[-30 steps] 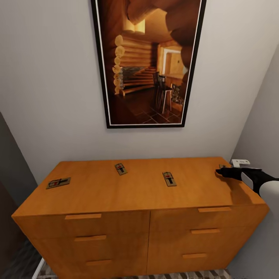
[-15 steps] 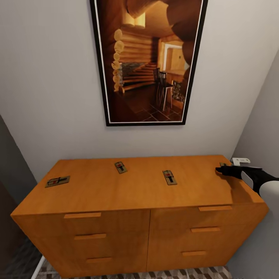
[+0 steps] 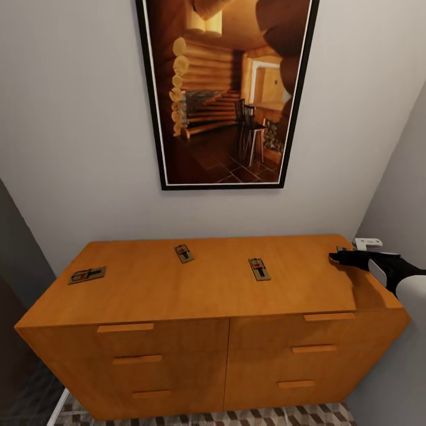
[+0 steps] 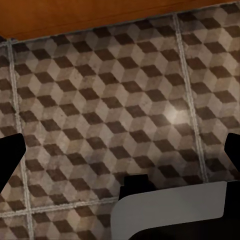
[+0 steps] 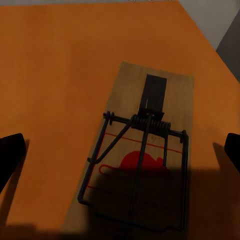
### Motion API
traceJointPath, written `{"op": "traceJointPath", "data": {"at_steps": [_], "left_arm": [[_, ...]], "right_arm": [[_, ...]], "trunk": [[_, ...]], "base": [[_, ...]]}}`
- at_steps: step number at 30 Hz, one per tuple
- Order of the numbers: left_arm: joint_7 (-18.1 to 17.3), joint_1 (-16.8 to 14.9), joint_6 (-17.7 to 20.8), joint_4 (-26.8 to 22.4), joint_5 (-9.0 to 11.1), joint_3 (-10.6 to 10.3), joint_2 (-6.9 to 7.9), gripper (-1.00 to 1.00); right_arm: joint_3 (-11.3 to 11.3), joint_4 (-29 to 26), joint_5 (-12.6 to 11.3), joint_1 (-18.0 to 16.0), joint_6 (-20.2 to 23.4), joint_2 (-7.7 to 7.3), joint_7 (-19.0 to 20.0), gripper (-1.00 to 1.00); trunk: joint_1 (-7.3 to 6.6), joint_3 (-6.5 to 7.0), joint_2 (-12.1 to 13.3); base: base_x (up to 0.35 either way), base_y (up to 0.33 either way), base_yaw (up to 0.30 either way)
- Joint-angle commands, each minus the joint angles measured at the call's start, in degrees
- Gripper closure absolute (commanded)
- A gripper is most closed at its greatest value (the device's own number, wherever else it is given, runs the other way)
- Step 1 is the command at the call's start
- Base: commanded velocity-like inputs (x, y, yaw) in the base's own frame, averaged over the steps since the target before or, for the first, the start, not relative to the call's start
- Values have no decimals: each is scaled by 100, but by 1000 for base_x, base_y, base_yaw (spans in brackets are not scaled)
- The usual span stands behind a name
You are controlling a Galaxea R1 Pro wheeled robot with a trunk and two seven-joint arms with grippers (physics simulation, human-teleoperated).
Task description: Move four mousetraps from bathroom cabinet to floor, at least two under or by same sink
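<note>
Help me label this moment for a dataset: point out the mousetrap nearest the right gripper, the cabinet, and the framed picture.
mousetrap [image 5: 142, 150], right wrist view, on its wire spring.
cabinet [image 3: 207, 296], head view, on its bare wooden top.
framed picture [image 3: 222, 94], head view, on the cabin image.

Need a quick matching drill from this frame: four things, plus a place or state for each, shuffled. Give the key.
Column 1:
1. far-left mousetrap
2. right gripper
3. framed picture
4. left gripper

Column 2:
A. hangs on the wall above the cabinet
B. open over the patterned floor tiles
C. lies near the cabinet top's left edge
D. open at the cabinet top's right end, over a mousetrap

Pairs: 1-C, 2-D, 3-A, 4-B
</note>
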Motion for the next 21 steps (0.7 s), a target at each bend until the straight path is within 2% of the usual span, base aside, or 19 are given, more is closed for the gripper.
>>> {"op": "traceJointPath", "data": {"at_steps": [1,14,15,21], "left_arm": [[11,-11,-38,24,-4,-36,-2,-100],[11,-11,-38,25,-4,-36,-1,-100],[11,-11,-38,25,-4,-36,-2,-100],[11,-11,-38,24,-4,-36,0,-100]], "right_arm": [[103,375,30,6,27,-3,26,-100],[103,377,30,40,-120,-3,21,-100],[103,375,30,51,-125,-3,20,100],[103,373,30,93,-153,-3,17,100]], "trunk": [[1,-8,-2],[1,-11,-2],[1,-11,-2],[1,-11,-2]], "base": [[0,0,0],[0,0,0],[0,0,0],[0,0,0]]}}
